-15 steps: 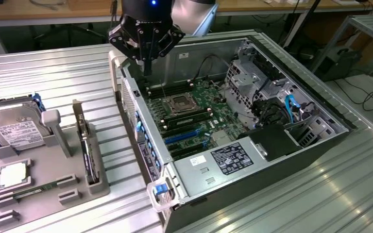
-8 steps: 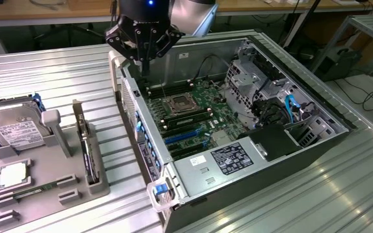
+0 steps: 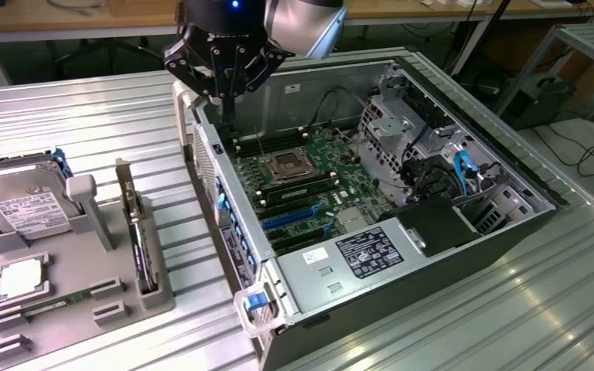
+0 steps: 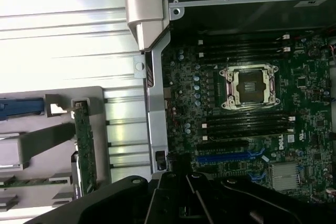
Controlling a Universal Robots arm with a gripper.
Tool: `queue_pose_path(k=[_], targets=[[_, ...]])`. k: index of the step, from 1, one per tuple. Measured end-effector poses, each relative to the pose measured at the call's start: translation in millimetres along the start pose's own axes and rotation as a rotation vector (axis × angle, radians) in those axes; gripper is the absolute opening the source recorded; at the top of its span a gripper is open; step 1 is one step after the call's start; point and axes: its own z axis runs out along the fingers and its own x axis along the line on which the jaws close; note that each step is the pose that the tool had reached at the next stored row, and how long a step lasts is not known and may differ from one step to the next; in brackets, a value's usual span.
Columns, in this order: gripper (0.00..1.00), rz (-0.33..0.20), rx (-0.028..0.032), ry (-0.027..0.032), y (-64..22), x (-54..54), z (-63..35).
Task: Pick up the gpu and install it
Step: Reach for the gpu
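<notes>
Gripper (image 3: 227, 108): fingers pressed together, holding nothing; poised over a corner of the open computer case (image 3: 380, 305). Gpu (image 3: 137, 232): upright on edge in the grey holder (image 3: 70, 309), exterior view's left; well apart from gripper. Step, by judgement: pick-up not yet begun; a grasp calls for parted fingers aligned over the card's top edge.

Ribbed metal table (image 3: 90, 124): open PC case (image 3: 411, 301) lying on side, grey parts holder (image 3: 65, 305) just beside, exterior view's left
</notes>
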Motion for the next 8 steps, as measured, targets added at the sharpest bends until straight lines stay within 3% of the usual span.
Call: queue_pose_path(k=[8], targets=[[0.11, 0.0, 0.0001, 0.0001, -0.5, 5.9, -0.2]])
